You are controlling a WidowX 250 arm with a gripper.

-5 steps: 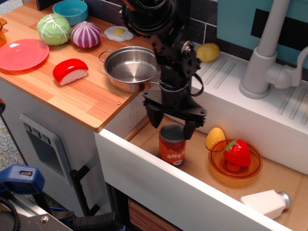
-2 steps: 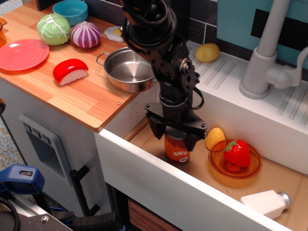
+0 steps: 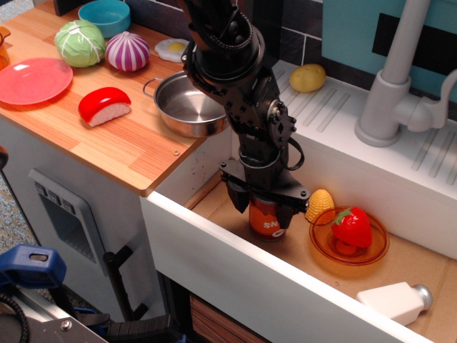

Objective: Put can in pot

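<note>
A red strawberry (image 3: 352, 226) sits in an orange dish (image 3: 371, 254) (yellow corn (image 3: 319, 205) just beside).

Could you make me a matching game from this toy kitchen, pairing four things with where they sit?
Things:
1. small orange-labelled tin can
2. shallow shiny steel pot
3. red toy strawberry
4. white bottle with silver cap

Places:
A. in the orange transparent dish
B. lying in the sink's near right corner
C. on the wooden counter
D. between the black gripper's fingers

Pairs: 1-D, 2-C, 3-A, 4-B
</note>
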